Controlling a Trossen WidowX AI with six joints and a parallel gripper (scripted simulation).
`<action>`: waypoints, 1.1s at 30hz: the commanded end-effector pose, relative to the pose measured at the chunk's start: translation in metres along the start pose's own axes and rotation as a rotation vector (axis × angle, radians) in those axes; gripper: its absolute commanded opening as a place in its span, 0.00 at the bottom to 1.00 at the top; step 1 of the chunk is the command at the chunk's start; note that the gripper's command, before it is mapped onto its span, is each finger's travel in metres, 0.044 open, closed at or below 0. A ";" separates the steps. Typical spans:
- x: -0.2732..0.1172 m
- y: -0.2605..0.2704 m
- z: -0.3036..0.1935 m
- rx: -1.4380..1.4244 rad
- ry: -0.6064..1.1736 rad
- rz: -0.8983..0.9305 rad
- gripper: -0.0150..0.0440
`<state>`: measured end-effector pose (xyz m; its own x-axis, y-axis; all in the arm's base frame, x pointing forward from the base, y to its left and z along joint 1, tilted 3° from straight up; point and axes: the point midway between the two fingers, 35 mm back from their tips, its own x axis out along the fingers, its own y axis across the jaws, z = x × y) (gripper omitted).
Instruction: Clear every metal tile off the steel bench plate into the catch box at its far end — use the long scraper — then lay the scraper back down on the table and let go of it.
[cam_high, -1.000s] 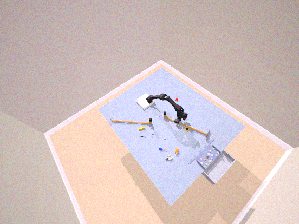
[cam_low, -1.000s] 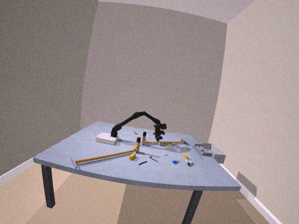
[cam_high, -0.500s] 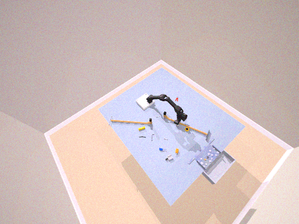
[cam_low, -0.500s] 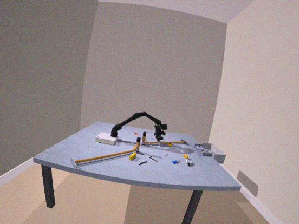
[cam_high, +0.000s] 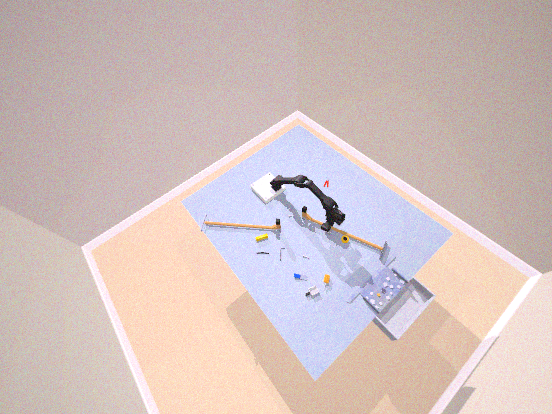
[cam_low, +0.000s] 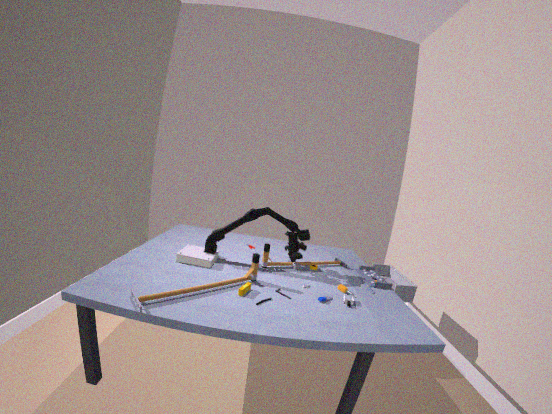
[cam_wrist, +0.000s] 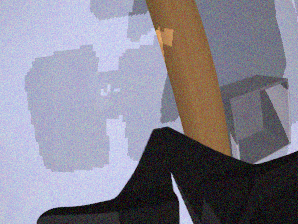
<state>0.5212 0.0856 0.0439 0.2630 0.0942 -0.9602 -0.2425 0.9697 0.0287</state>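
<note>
Our gripper (cam_high: 326, 227) (cam_low: 295, 258) (cam_wrist: 161, 135) is closed with nothing in it, pointing down over the middle of the scraper (cam_high: 360, 240) (cam_low: 327, 263) (cam_wrist: 192, 75), which lies on the table. From above, the scraper's long axis slants from its black-capped post (cam_high: 304, 210) (cam_low: 266, 247), upper left of us, to its blade (cam_high: 385, 251) (cam_low: 343, 263) at lower right, near the box (cam_high: 400, 337) (cam_low: 405, 290). We judge that we must open first, then straddle the shaft crosswise; the grey block (cam_low: 300, 266) (cam_wrist: 250, 117) just beside it could foul a finger.
</note>
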 end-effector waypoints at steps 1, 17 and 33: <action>-0.002 -0.009 0.005 0.001 -0.014 -0.008 0.25; -0.002 -0.025 0.007 0.001 -0.014 -0.010 0.25; -0.002 -0.041 0.009 0.000 -0.014 -0.011 0.25</action>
<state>0.5337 0.0573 0.0445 0.2672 0.0955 -0.9589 -0.2444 0.9693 0.0284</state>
